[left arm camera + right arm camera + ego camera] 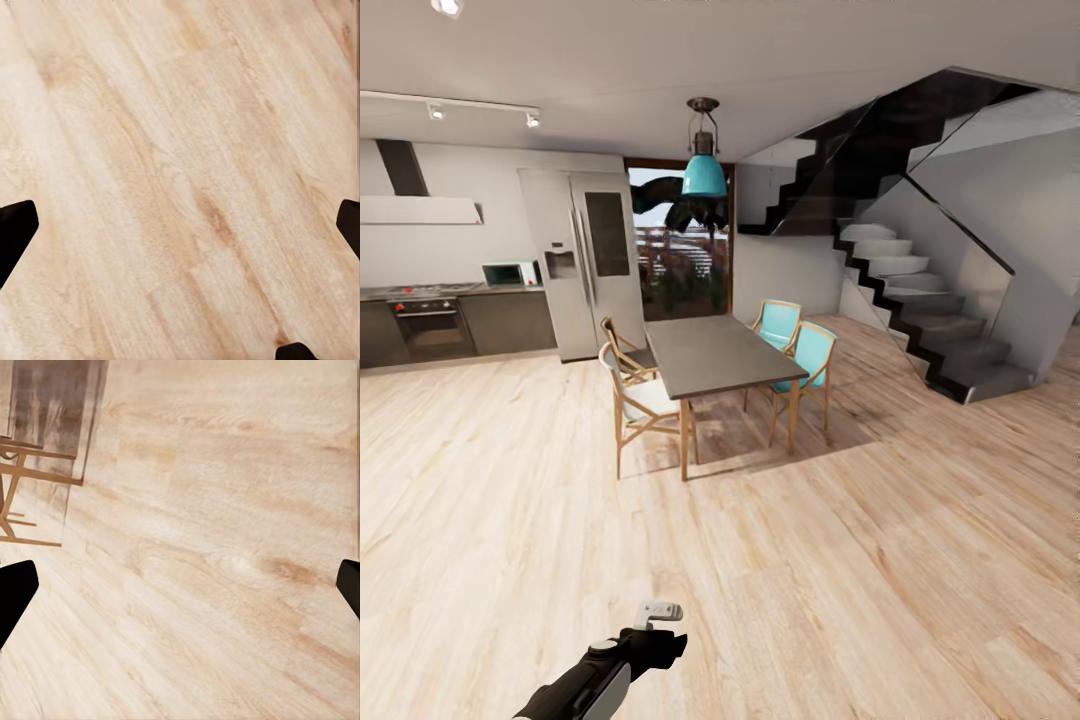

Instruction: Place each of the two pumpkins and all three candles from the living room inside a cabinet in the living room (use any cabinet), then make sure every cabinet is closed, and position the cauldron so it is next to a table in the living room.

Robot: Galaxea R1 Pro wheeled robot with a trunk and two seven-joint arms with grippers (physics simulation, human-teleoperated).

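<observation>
My left gripper (pixel 657 612) hangs over bare wood floor (pixel 880 560), jaws spread, empty. My right jaws likewise. Dining table (pixel 715 355) stands ahead.

no readable text, label, brand, number or sign on anything here.

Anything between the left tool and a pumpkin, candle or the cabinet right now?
Can't judge: no pumpkin, candle or living-room cabinet is in frame. Ahead of the left tool lies bare wood floor, then the dining table with its chairs. Both wrist views look down at floor, nothing held.
</observation>
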